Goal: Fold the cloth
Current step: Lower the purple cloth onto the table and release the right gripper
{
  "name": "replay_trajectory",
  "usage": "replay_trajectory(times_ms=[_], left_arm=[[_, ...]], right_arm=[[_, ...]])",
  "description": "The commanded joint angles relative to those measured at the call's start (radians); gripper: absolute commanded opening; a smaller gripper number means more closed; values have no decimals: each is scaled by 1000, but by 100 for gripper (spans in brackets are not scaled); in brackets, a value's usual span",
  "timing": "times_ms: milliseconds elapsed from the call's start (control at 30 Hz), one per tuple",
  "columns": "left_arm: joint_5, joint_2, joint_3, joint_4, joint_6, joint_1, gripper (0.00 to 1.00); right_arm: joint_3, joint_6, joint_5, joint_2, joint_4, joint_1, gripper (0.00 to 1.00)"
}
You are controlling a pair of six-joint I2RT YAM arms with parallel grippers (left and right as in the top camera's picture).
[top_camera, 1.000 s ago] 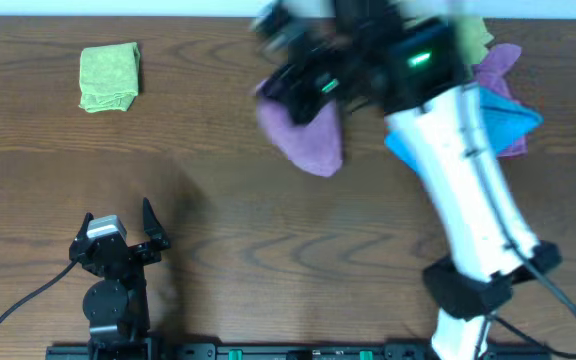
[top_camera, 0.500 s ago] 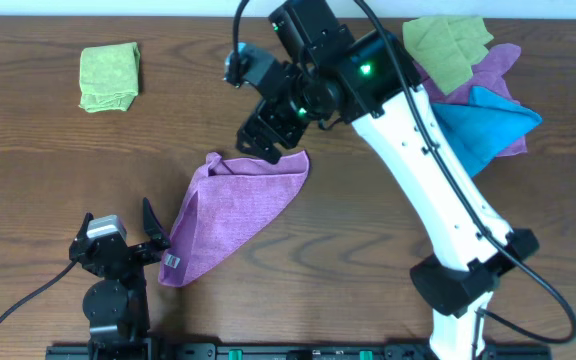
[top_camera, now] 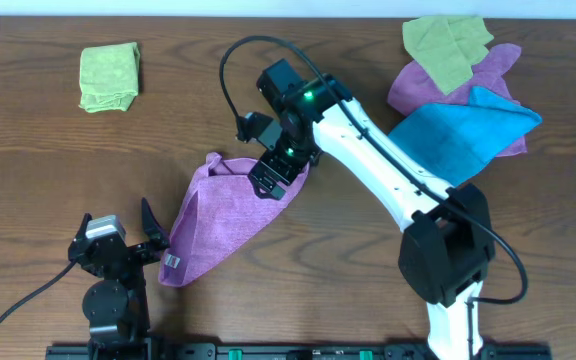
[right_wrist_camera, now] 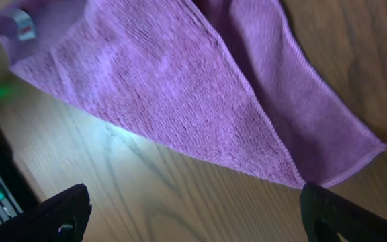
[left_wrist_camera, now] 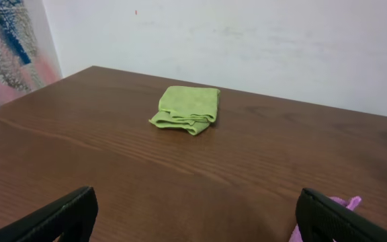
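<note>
Overhead, the cloth point(top_camera: 230, 210) lies near the table's middle as a loose, doubled triangle, with its tag point(top_camera: 171, 262) at the near-left corner. I judge the folding barely begun: squaring and neat folds are left. The right gripper point(top_camera: 273, 175) hovers open over its far-right edge, and the left gripper point(top_camera: 118, 220) sits open, near left. Far right are a second purple cloth point(top_camera: 463, 85), a blue cloth point(top_camera: 473, 125) and a green cloth point(top_camera: 446, 45). A folded green cloth point(top_camera: 109, 76) lies far left. That makes two purple, two green, one blue. Left wrist: spread, empty fingers. Right wrist: spread fingers above the cloth, holding nothing.
</note>
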Motion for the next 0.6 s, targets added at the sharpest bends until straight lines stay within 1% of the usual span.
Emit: replay_trajectory(times_ms=[0, 233, 300, 367, 500, 533, 567], left_arm=[[-27, -6, -34, -15, 4, 3, 95], [-27, -6, -34, -6, 3, 3, 95], [-23, -6, -34, -7, 3, 3, 96], [62, -6, -34, 10, 2, 3, 95], [352, -6, -34, 127, 0, 3, 95], [408, -6, -34, 152, 1, 3, 95], [425, -6, -34, 180, 4, 3, 96]], right_arm=[[-15, -18, 14, -8, -2, -44, 97], [-14, -19, -50, -44, -22, -128, 98], [-14, -40, -49, -58, -22, -142, 98], [-14, -45, -49, -78, -23, -150, 96], [-13, -45, -49, -124, -11, -151, 96], [-8, -45, -47, -136, -11, -155, 96], [-3, -45, -46, -158, -11, -163, 96]])
